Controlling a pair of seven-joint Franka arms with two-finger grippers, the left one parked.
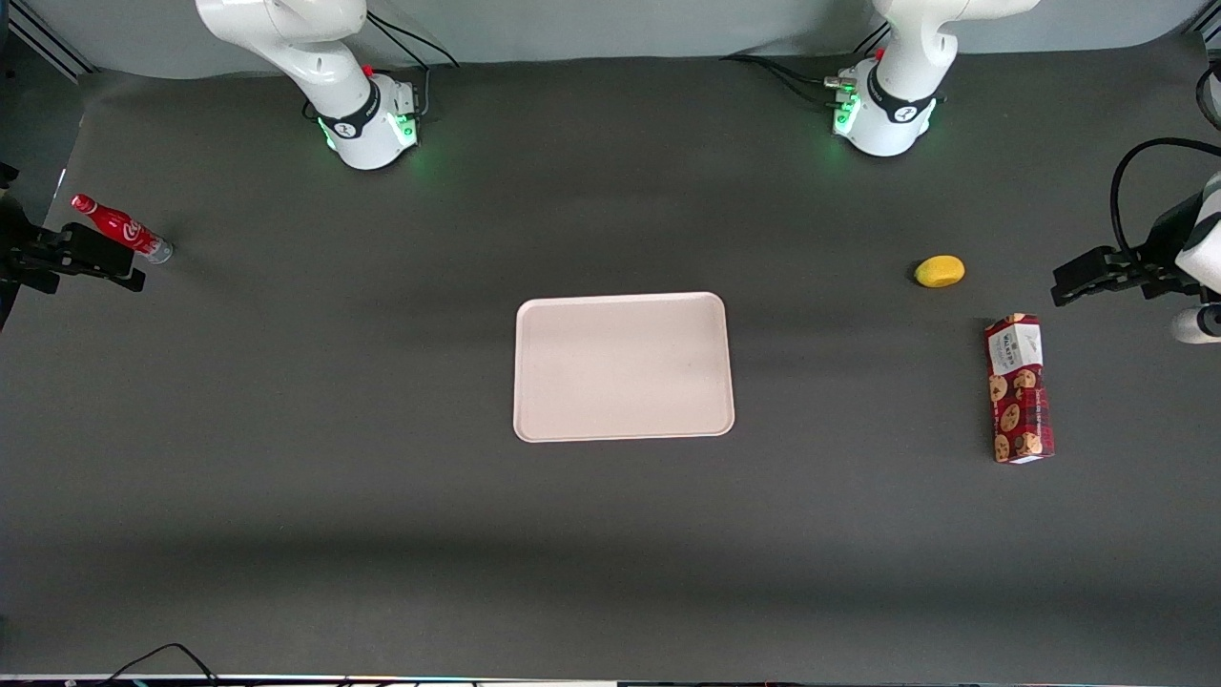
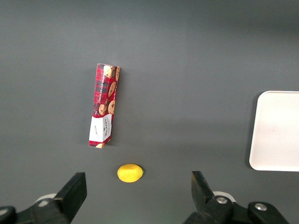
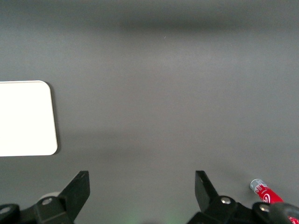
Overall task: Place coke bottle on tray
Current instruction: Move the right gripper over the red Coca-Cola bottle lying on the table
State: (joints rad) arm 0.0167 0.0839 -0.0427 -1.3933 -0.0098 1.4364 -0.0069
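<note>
The coke bottle [image 1: 122,228] is a small slim red bottle with white script and a clear base. It lies on its side on the dark table at the working arm's end; its base also shows in the right wrist view [image 3: 266,191]. The tray [image 1: 624,366] is pale pinkish-white and empty at the table's middle; a corner of it shows in the right wrist view [image 3: 25,119]. My gripper [image 1: 86,256] hovers above the table beside the bottle, slightly nearer the front camera. It is open and empty, its fingers [image 3: 79,186] spread wide over bare table.
A yellow lemon [image 1: 940,271] and a red cookie box [image 1: 1019,388] lie toward the parked arm's end of the table. Both also show in the left wrist view, the lemon [image 2: 130,172] and the box [image 2: 104,105].
</note>
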